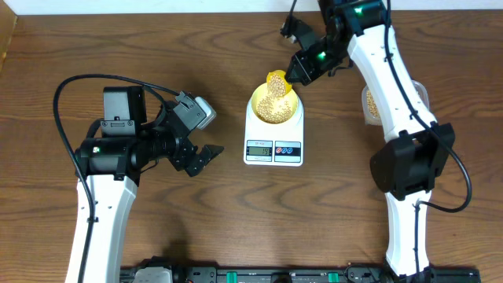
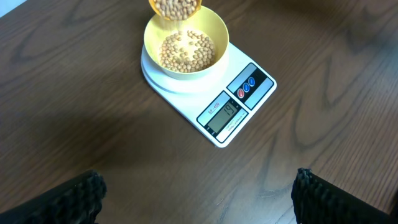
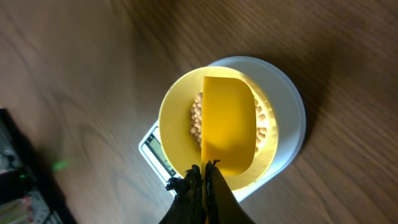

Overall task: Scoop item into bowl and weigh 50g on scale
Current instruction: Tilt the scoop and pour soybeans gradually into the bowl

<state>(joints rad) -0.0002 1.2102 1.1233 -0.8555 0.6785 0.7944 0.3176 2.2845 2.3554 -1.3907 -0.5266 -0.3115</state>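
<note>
The white scale (image 1: pixel 273 145) sits mid-table with the pale yellow-green bowl (image 1: pixel 274 108) on its platform. Tan beans (image 2: pixel 186 51) lie in the bowl. My right gripper (image 1: pixel 302 72) is shut on the handle of a yellow scoop (image 3: pixel 227 124), tilted over the bowl, and beans fall from it. The scale's display (image 2: pixel 224 112) reads 19. My left gripper (image 1: pixel 198 157) is open and empty, left of the scale; its fingertips show at the bottom corners of the left wrist view (image 2: pixel 199 199).
A clear plastic tub (image 1: pixel 371 102) with more beans stands at the right, partly hidden behind my right arm. Dark equipment lines the table's front edge (image 1: pixel 259 275).
</note>
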